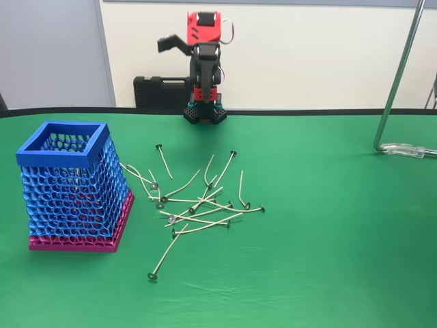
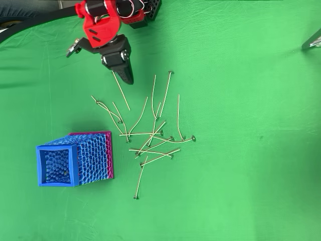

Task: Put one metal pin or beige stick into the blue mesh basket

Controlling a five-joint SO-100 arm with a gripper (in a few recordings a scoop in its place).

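Many beige sticks (image 1: 198, 205) lie scattered mid-worktop; none is held.

The arm is folded back at the far edge of the green worktop (image 1: 328, 246), likely to keep the pile unobstructed; its end effector (image 2: 125, 75) looks clenched and grasps nothing, its tip near the farthest stick (image 2: 121, 91) in the overhead view. The blue mesh basket (image 1: 63, 145) stands upright, mouth open, just beside the pile toward the left edge, a short carry away.
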